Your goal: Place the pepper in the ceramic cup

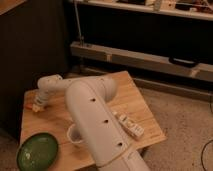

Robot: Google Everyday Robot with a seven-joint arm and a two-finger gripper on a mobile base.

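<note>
My white arm reaches from the bottom middle across the wooden table to its far left. The gripper is low over the table's left edge. A small orange-red bit, the pepper, shows right at the gripper's tip; I cannot tell whether it is held or lying on the wood. The ceramic cup, small, round and white, stands at the front of the table, to the right of and nearer than the gripper. Its right side is hidden by my arm.
A green round plate lies at the table's front left corner, beside the cup. A white oblong object lies on the right part of the table. A dark wall and metal shelving stand behind the table.
</note>
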